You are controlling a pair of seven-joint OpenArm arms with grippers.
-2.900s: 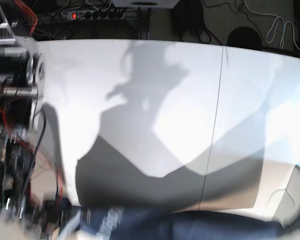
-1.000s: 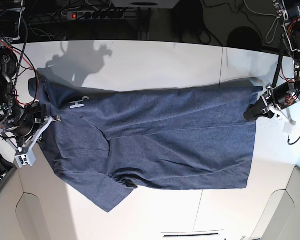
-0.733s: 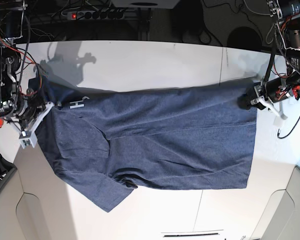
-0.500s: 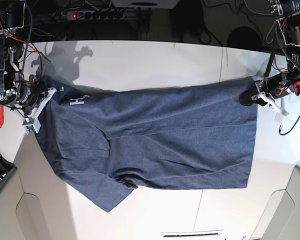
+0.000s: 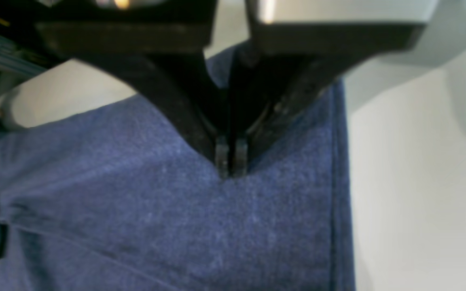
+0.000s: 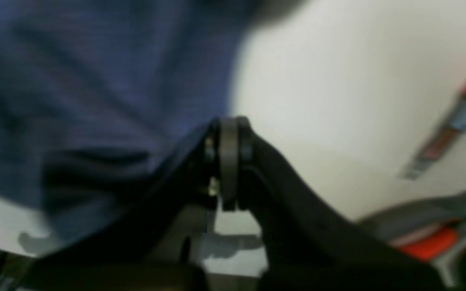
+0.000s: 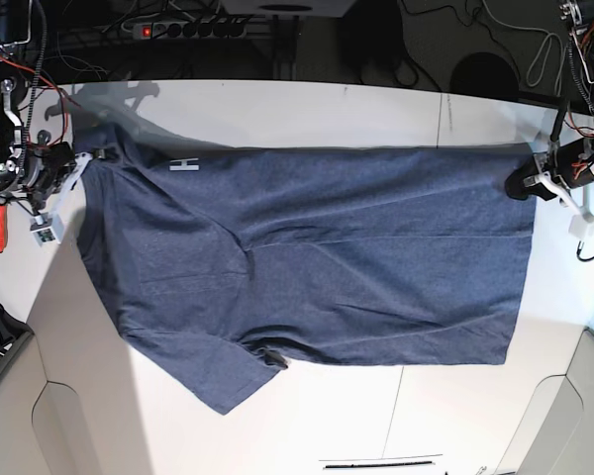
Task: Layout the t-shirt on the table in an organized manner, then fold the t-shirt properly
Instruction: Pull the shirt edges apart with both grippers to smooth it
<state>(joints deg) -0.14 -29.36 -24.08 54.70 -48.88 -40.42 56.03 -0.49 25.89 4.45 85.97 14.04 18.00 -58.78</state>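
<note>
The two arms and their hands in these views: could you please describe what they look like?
Both hands have matte black, tapering fingers: the left hand ends in small ridged grey pads, the right hand in a rounded grey tip. In the base view, white brackets, red and black cables, and exposed black motor housings run along both arms.

Matt heathered cotton t-shirt (image 7: 317, 257) on a smooth white table (image 7: 277, 114)

left gripper (image 5: 229, 167): black fingers pressed together, tips pinching a small peak of cloth | t-shirt (image 5: 168, 226): navy heathered fabric fills lower left, hemmed edge running down just right of the gripper | table (image 5: 419, 182): white surface along the right side, also a patch at upper left beyond the cloth
</note>
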